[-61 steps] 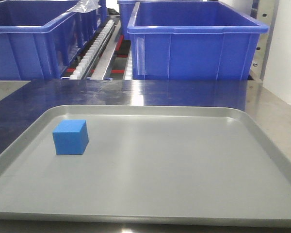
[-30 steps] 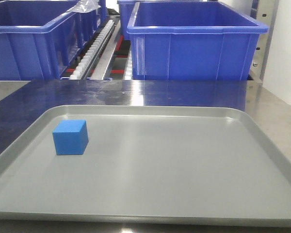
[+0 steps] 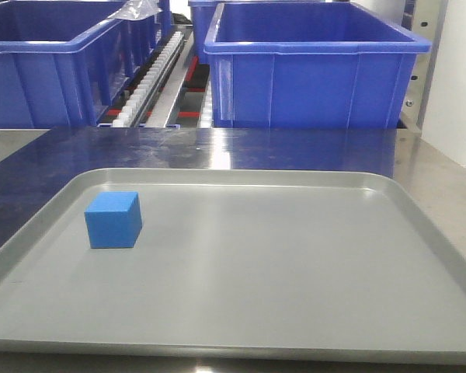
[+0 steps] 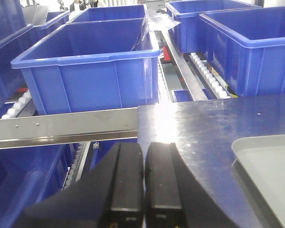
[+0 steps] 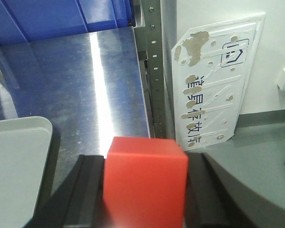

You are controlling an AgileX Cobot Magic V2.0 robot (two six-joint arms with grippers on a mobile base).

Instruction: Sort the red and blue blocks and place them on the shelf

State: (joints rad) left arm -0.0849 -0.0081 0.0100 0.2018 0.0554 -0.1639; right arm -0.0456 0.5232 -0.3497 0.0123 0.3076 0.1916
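The blue block [image 3: 113,220] sits on the left part of the flat grey tray [image 3: 295,311], with no gripper near it in the front view. My right gripper [image 5: 145,164] is shut on the red block [image 5: 145,183], held above the steel tabletop [image 5: 85,80] just right of the tray's corner [image 5: 14,156]. My left gripper [image 4: 143,148] is shut with nothing between its fingers, hovering at the tabletop's left edge. Just ahead of it runs the shelf's brushed steel front rail [image 4: 61,126], and white roller tracks [image 3: 151,78] show between the bins.
Large blue bins [image 3: 311,70] [image 3: 39,70] stand on the shelf behind the tray; another bin [image 4: 95,66] is ahead of the left gripper. A perforated steel upright [image 5: 152,61] stands straight ahead of the right gripper, and a white plate with lettering [image 5: 213,90] ahead and to the right.
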